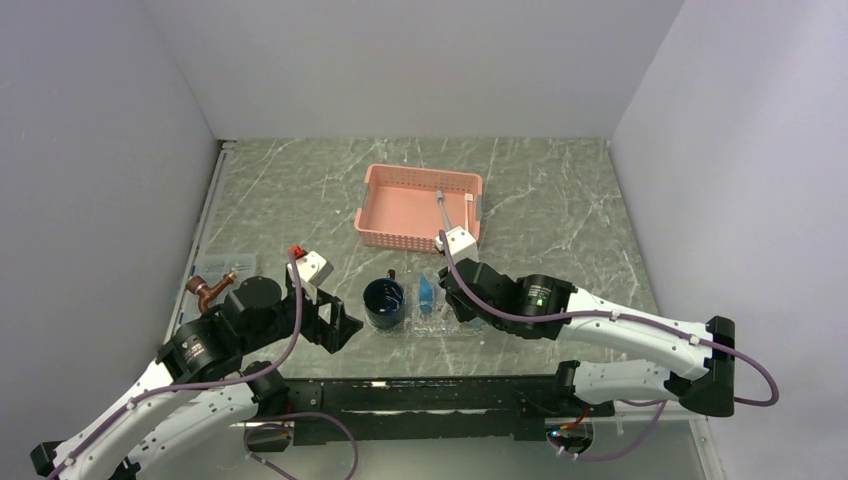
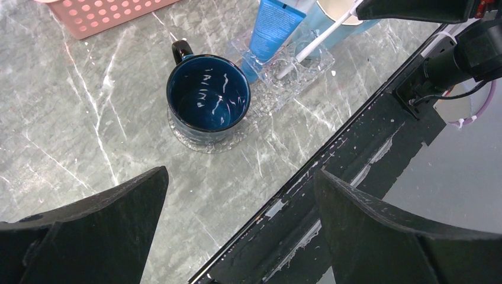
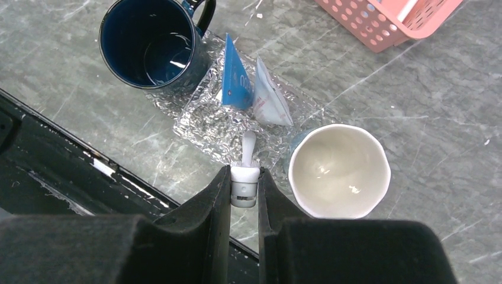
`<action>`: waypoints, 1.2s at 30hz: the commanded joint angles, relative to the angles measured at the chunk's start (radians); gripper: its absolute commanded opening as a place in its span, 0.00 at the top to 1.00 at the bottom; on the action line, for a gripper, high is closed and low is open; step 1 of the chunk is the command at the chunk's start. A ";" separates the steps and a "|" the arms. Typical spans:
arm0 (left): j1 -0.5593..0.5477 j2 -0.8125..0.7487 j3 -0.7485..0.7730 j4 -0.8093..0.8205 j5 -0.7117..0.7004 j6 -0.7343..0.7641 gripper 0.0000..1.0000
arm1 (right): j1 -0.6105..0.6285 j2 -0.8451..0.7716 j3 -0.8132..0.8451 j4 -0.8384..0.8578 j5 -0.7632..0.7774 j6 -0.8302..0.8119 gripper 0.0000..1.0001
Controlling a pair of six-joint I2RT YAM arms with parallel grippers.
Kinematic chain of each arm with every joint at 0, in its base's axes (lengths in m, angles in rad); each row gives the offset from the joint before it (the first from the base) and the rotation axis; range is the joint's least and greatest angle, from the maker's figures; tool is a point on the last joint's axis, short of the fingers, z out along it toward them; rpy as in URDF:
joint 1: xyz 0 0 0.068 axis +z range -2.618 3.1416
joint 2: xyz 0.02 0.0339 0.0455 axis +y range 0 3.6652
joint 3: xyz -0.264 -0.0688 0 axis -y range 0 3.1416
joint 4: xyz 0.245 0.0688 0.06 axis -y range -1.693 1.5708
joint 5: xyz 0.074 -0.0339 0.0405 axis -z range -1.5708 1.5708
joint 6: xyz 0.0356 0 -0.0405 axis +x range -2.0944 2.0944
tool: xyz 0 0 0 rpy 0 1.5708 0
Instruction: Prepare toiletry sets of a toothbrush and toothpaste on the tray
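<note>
The clear tray [image 3: 204, 121] lies near the table's front edge, between a dark blue mug [image 3: 151, 41] and a white cup [image 3: 338, 171]. A blue toothpaste tube [image 3: 237, 80] and a paler tube [image 3: 269, 100] stand on the tray. My right gripper [image 3: 244, 177] is shut on the butt of a white toothbrush [image 3: 247, 148], which points down onto the tray's near part. From the top view the right gripper [image 1: 450, 298] is over the tray [image 1: 440, 330]. My left gripper [image 2: 241, 173] is open and empty, over the table edge near the mug [image 2: 207, 97]. Another toothbrush [image 1: 441, 207] lies in the pink basket.
The pink slatted basket [image 1: 420, 207] stands behind the tray. The black mounting rail [image 1: 420, 395] runs along the table's front edge. A copper fitting [image 1: 210, 288] sits at the left. The blue mug [image 1: 384, 303] stands just left of the tray.
</note>
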 commanded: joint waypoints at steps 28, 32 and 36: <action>-0.002 0.011 0.000 0.037 0.014 -0.010 0.01 | 0.136 -0.077 -0.104 0.065 0.176 0.117 0.81; -0.001 0.014 0.001 0.037 0.014 -0.010 0.01 | 0.155 -0.078 -0.100 0.045 0.205 0.131 0.80; -0.001 0.015 0.001 0.036 0.014 -0.012 0.01 | 0.174 -0.084 -0.098 0.016 0.250 0.157 0.80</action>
